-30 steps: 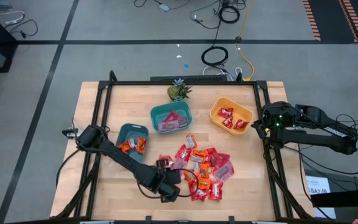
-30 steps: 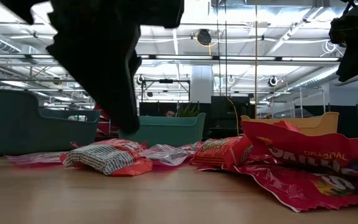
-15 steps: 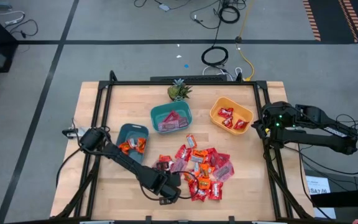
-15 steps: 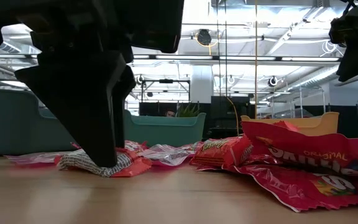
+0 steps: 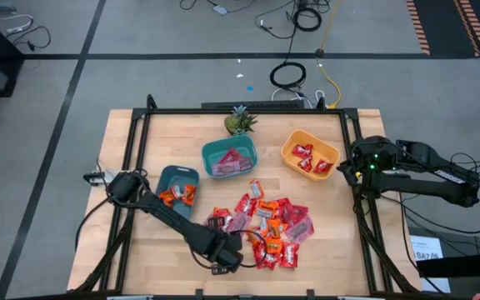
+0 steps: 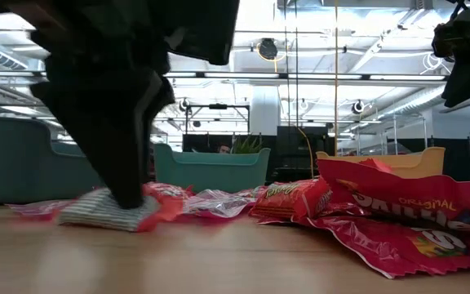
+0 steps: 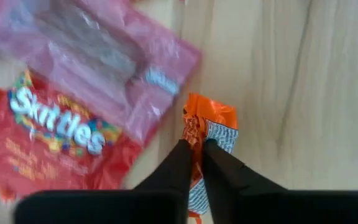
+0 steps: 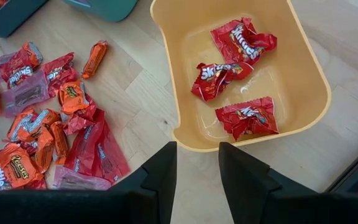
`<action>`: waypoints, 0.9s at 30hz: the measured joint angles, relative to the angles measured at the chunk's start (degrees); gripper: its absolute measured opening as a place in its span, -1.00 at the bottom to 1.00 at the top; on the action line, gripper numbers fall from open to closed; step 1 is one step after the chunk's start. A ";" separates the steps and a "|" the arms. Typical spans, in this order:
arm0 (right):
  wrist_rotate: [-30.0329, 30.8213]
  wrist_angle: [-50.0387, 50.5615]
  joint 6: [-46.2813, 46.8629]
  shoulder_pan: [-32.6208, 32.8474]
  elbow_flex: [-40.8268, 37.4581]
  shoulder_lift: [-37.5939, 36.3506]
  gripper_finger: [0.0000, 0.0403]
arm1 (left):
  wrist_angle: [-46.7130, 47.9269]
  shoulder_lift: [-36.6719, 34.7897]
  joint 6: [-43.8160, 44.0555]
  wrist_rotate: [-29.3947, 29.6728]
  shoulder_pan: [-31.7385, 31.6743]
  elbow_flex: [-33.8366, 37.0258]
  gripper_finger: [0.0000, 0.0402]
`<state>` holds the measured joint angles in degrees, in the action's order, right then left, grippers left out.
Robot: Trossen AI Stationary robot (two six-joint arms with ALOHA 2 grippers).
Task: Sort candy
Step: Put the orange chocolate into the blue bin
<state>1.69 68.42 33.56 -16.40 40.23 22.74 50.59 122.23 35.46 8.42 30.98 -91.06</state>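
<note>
An orange candy is pinched between the left gripper fingers, low on the worktop beside the pile. A straight lift is advised, clearing neighbouring wrappers. The right gripper waits part-open beside the yellow bowl

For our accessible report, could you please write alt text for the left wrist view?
The left gripper is shut on an orange candy lying on the wooden table. Beside it lie a pink-purple wrapper and a red Skittles packet.
</note>
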 joint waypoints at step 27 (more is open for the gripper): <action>0.00 -0.02 0.68 0.02 0.00 0.00 -0.45 | 27.76 -25.40 38.66 16.09 -3.18 3.75 -0.93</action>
<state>1.69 68.40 34.24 -16.38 40.23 22.75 78.34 96.83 74.12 24.51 27.80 -87.31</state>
